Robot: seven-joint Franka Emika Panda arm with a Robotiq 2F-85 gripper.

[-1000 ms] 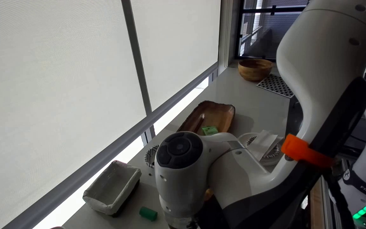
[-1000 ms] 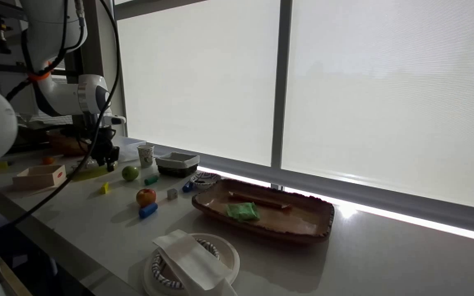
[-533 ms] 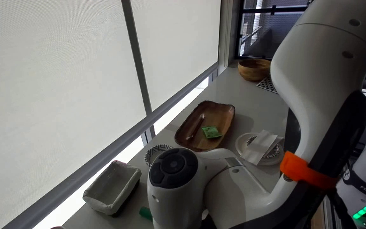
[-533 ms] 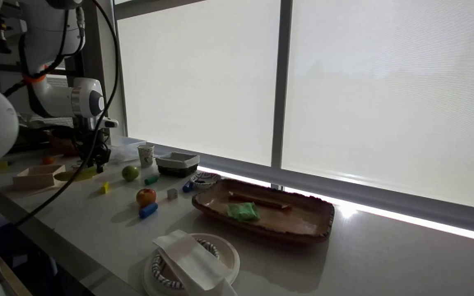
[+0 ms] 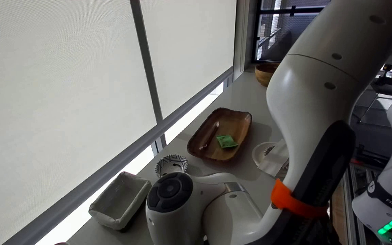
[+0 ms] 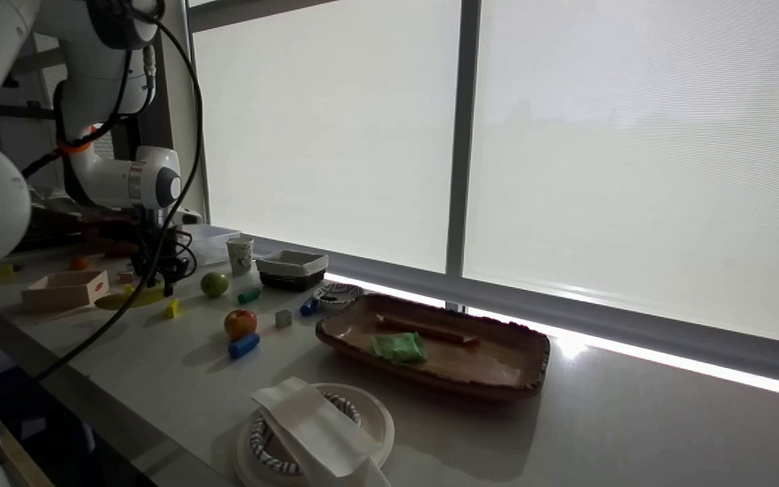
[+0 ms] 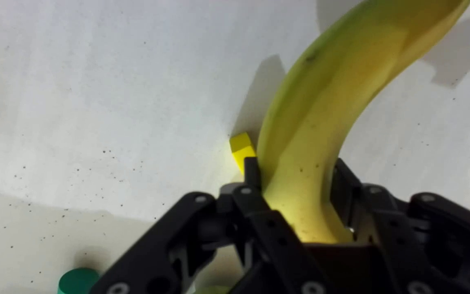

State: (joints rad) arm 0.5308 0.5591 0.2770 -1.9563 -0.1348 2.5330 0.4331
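Note:
A yellow banana [image 7: 320,114] lies between the black fingers of my gripper [image 7: 296,165], which is shut on it near one end. The banana curves away to the upper right in the wrist view and seems raised over the white tabletop. A small yellow block [image 7: 242,148] is partly hidden behind the left finger. In an exterior view the gripper [image 6: 168,279] hangs low with the banana [image 6: 149,295] beside it, between a wooden box [image 6: 65,291] and a green apple [image 6: 214,285]. Elsewhere the arm's wrist [image 5: 170,204] shows but the gripper is out of frame.
Near the gripper are a green cylinder [image 6: 249,295], a red apple [image 6: 239,325], a blue cylinder [image 6: 244,346] and a grey cube [image 6: 283,318]. Further off stand a paper cup [image 6: 241,256], a lined basket [image 6: 293,281] and a wooden tray [image 6: 498,365]. A black cable [image 6: 190,162] hangs off the arm.
The arm has swung with the banana still gripped: first left, then slightly back right and lower in an exterior view. Elsewhere the wrist has shifted left and down, uncovering the tray and patterned bowl.

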